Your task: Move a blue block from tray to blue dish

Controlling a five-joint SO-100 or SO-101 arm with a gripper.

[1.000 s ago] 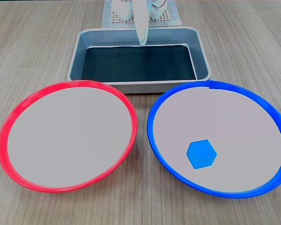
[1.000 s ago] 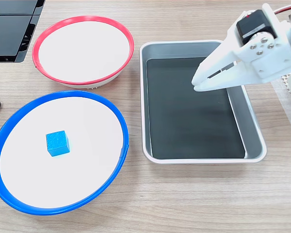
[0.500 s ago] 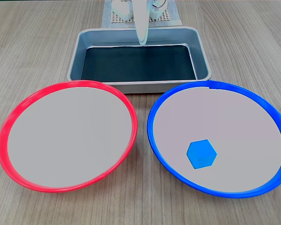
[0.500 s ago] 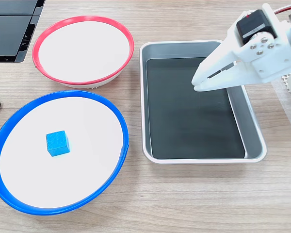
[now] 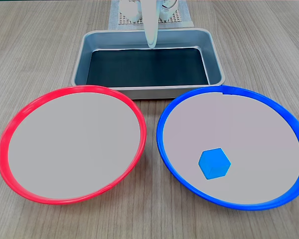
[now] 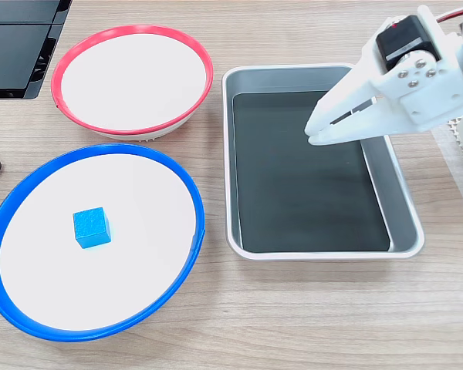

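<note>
Pincer: white two-finger plastic gripper [image 6: 312, 131], hanging above the far-right part of the tray in a fixed view; fingers pressed together to a near point, nothing between them. Seen end-on in a fixed view [image 5: 151, 46] as a narrow white blade over the tray's back wall.

Beneath it: rectangular grey metal tray with rounded corners and dark bottom [image 6: 403, 218]; bottom bare, no block in it.

Beside the tray: large round shallow dish with pale centre and bright blue rim [image 6: 187, 185], its rim close to the tray's near wall. Small solid bright-blue cube [image 6: 91, 227] rests flat on the dish's pale centre, toward the side away from the tray, well apart from the gripper; also seen in a fixed view [image 5: 214, 164], inside the blue rim [image 5: 162, 144].

Beside the blue dish: like dish with a red rim [image 6: 204, 62], nothing on it. Wooden tabletop [image 6: 293, 324]. White perforated mat [image 5: 182, 20] under the arm's base.

Judgement of step: delivery looks complete; what remains is parking the arm. To do it well: keep the fingers clear of the tray walls, lift before swinging, avoid passing low over the blue dish so the cube is not nudged, and settle without jolting the table.
</note>
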